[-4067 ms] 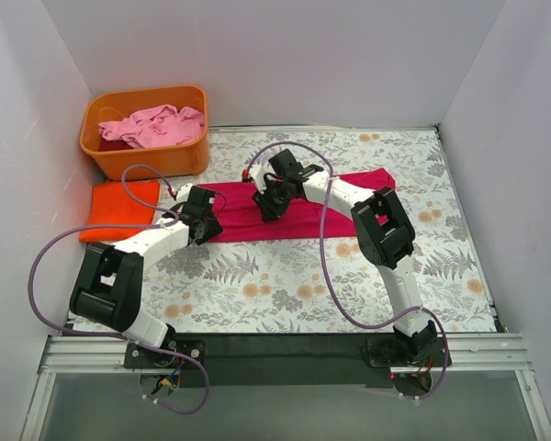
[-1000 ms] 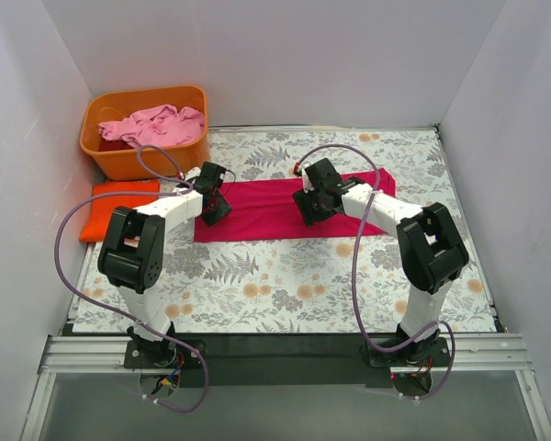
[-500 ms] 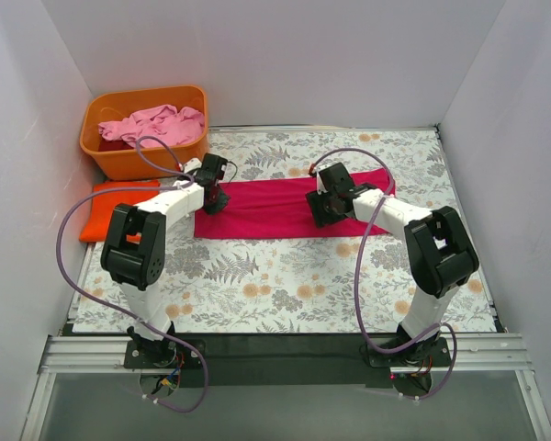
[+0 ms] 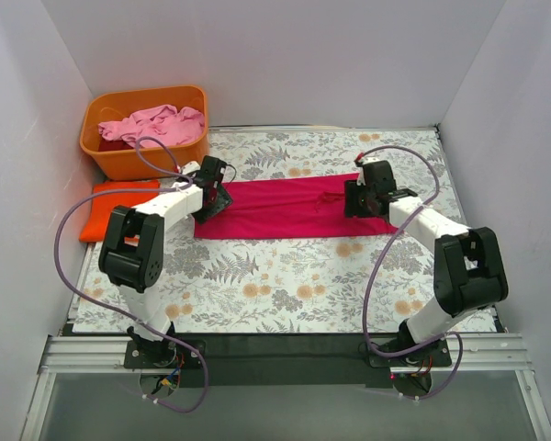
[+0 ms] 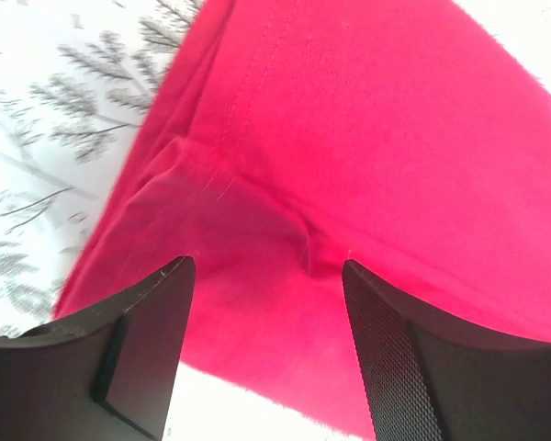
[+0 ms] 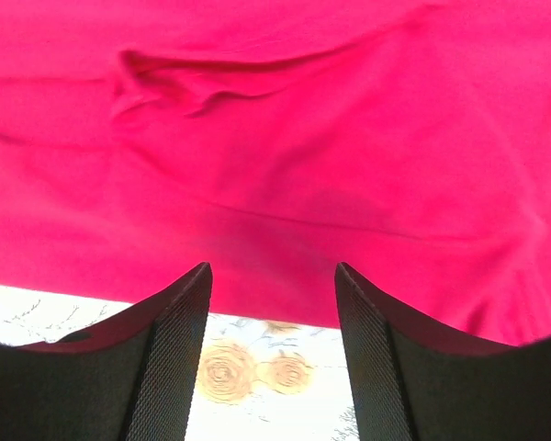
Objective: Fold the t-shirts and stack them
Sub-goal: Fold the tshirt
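With jaws apart over the magenta-red t-shirt's (image 4: 275, 207) ends, left gripper (image 5: 266, 276) and right gripper (image 6: 271, 276) should pinch all layers at matching corners for a square fold.

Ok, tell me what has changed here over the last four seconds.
The left gripper stayed at the left end of the magenta-red t-shirt, and the right gripper slid along it to the right end. Both stand open, holding nothing. The orange t-shirt, the tub and the pink t-shirt in it stayed put.
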You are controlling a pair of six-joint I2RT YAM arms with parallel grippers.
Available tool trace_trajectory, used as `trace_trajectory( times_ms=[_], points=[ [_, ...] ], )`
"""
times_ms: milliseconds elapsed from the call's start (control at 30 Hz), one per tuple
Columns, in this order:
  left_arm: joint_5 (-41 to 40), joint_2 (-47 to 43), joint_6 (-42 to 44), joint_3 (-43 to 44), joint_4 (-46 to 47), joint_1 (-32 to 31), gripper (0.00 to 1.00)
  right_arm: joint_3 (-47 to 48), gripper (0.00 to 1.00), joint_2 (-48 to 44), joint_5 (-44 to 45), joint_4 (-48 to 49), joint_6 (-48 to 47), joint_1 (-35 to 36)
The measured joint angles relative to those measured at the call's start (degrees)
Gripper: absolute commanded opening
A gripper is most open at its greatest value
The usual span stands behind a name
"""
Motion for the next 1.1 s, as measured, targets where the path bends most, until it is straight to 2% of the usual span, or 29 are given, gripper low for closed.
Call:
trace_trajectory(
  times_ms=[200, 467, 667, 833, 967, 1100],
  points=[
    [-0.31, -8.5, 0.76, -4.35, 0.83, 0.02, 0.59, -8.57, 0.49, -5.27, -4.04, 5.14, 5.53, -8.94],
    [0.2, -9.79, 1.53, -10.86, 2.19, 0.04, 0.48, -17.94, 0.41, -6.71, -9.4, 11.37, 10.73, -19.87],
    [-0.04, -6.97, 1.88, -12.63, 4.02, 0.85, 0.47, -19.08, 0.37, -5.66, -13.2, 16.04, 12.17, -26.77],
    [0.66, -8.04, 1.95, -14.47, 6.6, 2.6, 0.47, -18.91, 0.34, -1.92, -17.33, 19.34, 13.27, -31.95],
    [1.64, -9.53, 1.86, -16.46, 8.26, 3.96, 0.48, -17.79, 0.26, 0.48, -21.07, 20.72, 13.75, -34.71],
    [2.01, -9.92, 2.05, -16.92, 8.74, 4.35, 0.48, -16.79, 0.25, 1.66, -21.9, 20.79, 13.64, -35.3]
  ],
)
